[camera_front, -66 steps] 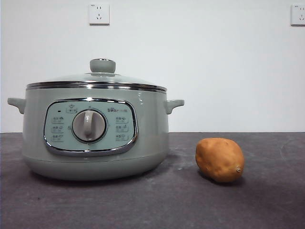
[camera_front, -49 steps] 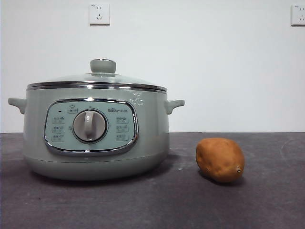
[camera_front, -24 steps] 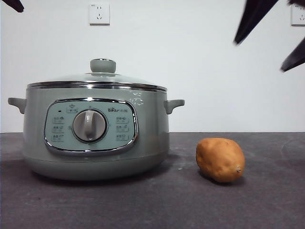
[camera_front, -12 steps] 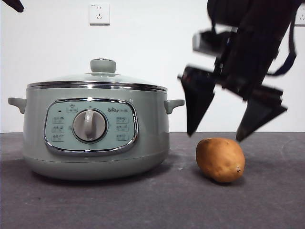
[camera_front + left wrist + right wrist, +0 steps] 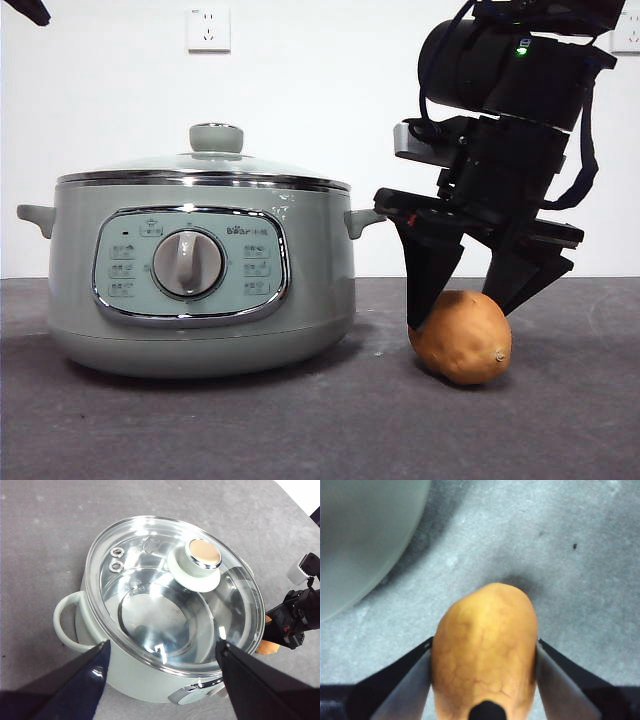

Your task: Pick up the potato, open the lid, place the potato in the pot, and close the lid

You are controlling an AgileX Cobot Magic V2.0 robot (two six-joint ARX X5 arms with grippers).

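Now the right gripper (image 5: 465, 300) straddles the potato (image 5: 461, 337), a jaw pressed on each flank, the potato resting on the table (image 5: 300, 430) at the pot's (image 5: 200, 280) 3 o'clock. Left gripper (image 5: 160, 680) hangs spread wide above the seated lid (image 5: 170, 590).

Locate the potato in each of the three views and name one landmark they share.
Front view: potato on the table, right of the pot, between the right tool's jaws.
Left wrist view: only an orange sliver beyond the pot.
Right wrist view: centre, low.
Shared landmark: the pot.
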